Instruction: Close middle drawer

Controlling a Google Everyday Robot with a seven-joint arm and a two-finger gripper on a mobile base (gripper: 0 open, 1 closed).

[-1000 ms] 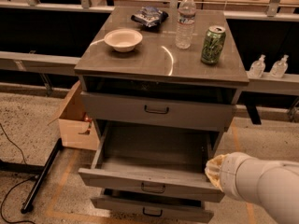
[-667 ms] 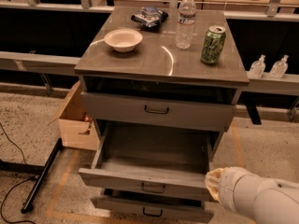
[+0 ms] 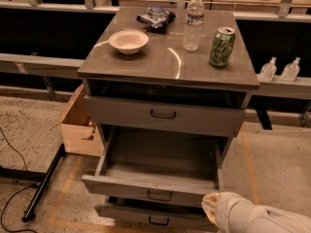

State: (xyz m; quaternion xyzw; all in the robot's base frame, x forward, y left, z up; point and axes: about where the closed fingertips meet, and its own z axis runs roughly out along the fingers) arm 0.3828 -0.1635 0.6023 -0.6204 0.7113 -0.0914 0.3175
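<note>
Floor: speckled concrete (image 3: 34, 130) with orange tape lines around the grey cabinet (image 3: 167, 62); dark shelving runs behind it.
Drawers, count: three. The top drawer (image 3: 121, 111) is closed, the middle drawer (image 3: 121, 184) is pulled far out with nothing visible inside, and the lowest drawer (image 3: 121, 213) sticks out a little.
Handles, count: three small dark bars, one at the front centre of each drawer.
Things on the cabinet top, count: four, namely one white bowl (image 3: 128, 41), one water bottle (image 3: 194, 22), one green can (image 3: 222, 46) and one dark snack bag (image 3: 155, 17), all apart from each other.
Other things: one open cardboard box (image 3: 77, 125) just beside the cabinet's left side; two small clear bottles (image 3: 267, 70) on the ledge at the right; one black bar (image 3: 43, 183) lying on the floor at the left.
Open room: bare floor lies to the right of the cabinet and in front of it.
Gripper: the gripper (image 3: 212, 208) is at the bottom right, at the right end of the middle drawer's front (touching or not, I cannot tell); open or closed, I cannot tell.
Change: the gripper is now lower and a little more to the left than one second ago; the middle drawer is out as far as before.
</note>
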